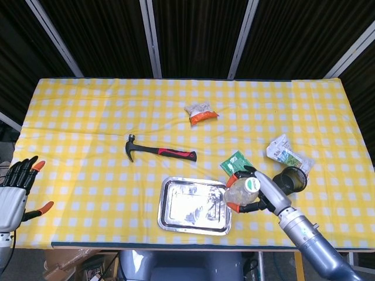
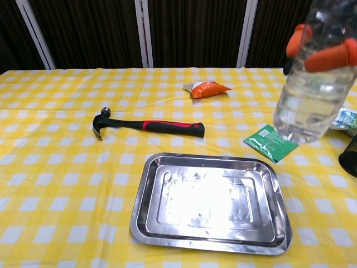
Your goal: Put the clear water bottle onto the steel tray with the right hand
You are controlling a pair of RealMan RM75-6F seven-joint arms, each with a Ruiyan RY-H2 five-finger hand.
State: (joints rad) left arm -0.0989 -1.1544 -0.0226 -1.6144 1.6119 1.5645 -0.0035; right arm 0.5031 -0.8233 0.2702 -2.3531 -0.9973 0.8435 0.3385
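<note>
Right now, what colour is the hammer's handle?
Red and black hammer handle, clearest in the chest view.

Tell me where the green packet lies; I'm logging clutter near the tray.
Head view: the green packet lies flat on the cloth just beyond the steel tray's far right corner, left of the black cup.

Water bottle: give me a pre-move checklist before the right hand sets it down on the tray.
1. Grip: right hand holds the water bottle, orange fingertips wrapped around it. Ok.
2. Bottle upright: cap up in the head view, body near vertical in the chest view. Ok.
3. Bottle over the steel tray: it hangs off the tray's right edge, near the green packet. Not ok.
4. Tray surface free: nothing lies in it. Ok.
5. Nearby obstacles: hammer lies apart behind the tray; black cup close to the right arm. Ok, watch the cup.
6. Left hand: at the table's left edge, fingers apart. Ok.
</note>
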